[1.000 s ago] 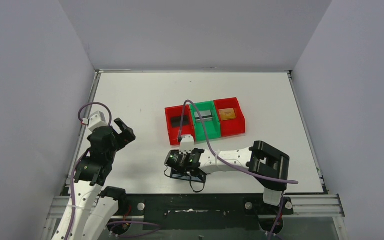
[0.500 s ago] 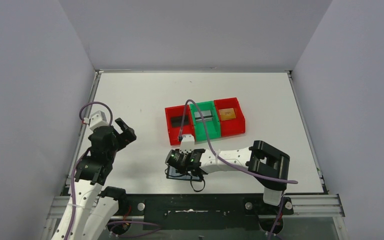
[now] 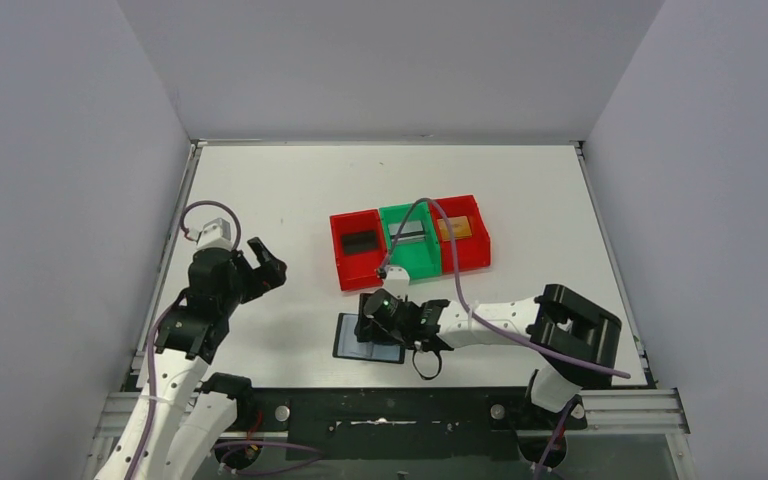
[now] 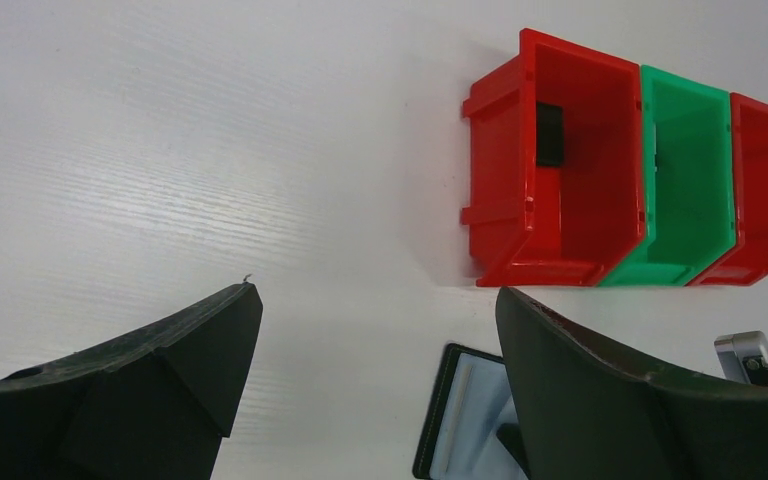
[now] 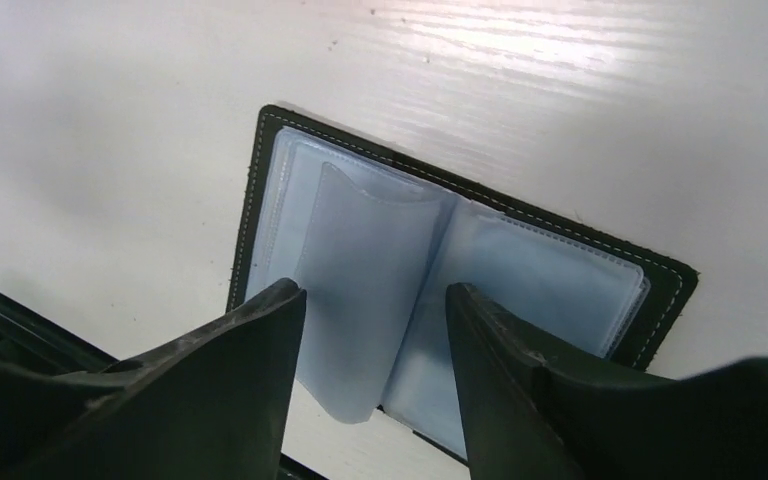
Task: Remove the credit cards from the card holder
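- Far left: left gripper (image 3: 260,262) raised over the white surface (image 3: 260,190), jaws spread wide with nothing between them. Stands well apart from everything else, probably parked there to leave room for the other arm.
- Near edge, centre: card holder (image 3: 358,340) lying flat and opened out, black cover down, bluish clear sleeves (image 5: 540,270) facing up. Laid open like this to expose the pockets. Shows no card in any sleeve visible from the right wrist view, with part hidden under the gripper.
- Just over its right part: right gripper (image 5: 375,295) pointing down, jaws partly apart, straddling a loose middle sleeve (image 5: 360,240) curling up from the fold. Clamps nothing and, as far as can be told, leaves that sleeve free in the gap. Probably placed there to leaf through or check the pockets.
- Behind, toward the middle of the surface: row of three bins (image 3: 355,274), red, green, red, joined side by side. Holds one card per bin, apparently sorted that way: black card (image 3: 360,241) in the left red bin, grey card (image 3: 415,236) in the green, gold card (image 3: 460,229) in the right red.
- Judging by that: all three cards out of the holder, job looking as good as done, with perhaps only a last check of the sleeves left.
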You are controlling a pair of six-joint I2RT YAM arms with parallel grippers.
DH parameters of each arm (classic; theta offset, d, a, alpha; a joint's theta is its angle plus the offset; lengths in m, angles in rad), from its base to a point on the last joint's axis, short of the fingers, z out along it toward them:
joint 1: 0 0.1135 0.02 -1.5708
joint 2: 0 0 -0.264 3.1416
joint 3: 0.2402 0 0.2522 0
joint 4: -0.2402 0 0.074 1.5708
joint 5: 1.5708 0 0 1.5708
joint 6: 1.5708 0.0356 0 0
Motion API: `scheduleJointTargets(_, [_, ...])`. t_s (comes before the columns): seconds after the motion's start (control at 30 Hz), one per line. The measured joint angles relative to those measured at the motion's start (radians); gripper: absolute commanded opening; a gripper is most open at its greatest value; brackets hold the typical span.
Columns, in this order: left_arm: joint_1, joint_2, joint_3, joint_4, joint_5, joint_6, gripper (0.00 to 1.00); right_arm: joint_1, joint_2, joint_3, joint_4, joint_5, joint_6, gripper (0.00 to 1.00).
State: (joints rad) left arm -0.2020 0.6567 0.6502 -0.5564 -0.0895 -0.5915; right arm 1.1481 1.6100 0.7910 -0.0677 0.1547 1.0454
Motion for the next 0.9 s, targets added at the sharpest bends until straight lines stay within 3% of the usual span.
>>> scheduleJointTargets(0.17, [0.000, -0.006, 0.000, 0.000, -0.019, 0.000, 0.89, 0.033, 0.039, 0.133, -0.124, 0.051, -0.029, 0.65])
scheduleJointTargets(0.5, [0.000, -0.092, 0.000, -0.010, -0.143, -0.018, 0.89, 0.104, 0.230, 0.381, -0.401, 0.183, -0.006, 0.65])
scheduleJointTargets(0.9, [0.000, -0.097, 0.000, -0.019, -0.173, -0.029, 0.89, 0.118, 0.253, 0.415, -0.469, 0.215, 0.022, 0.50])
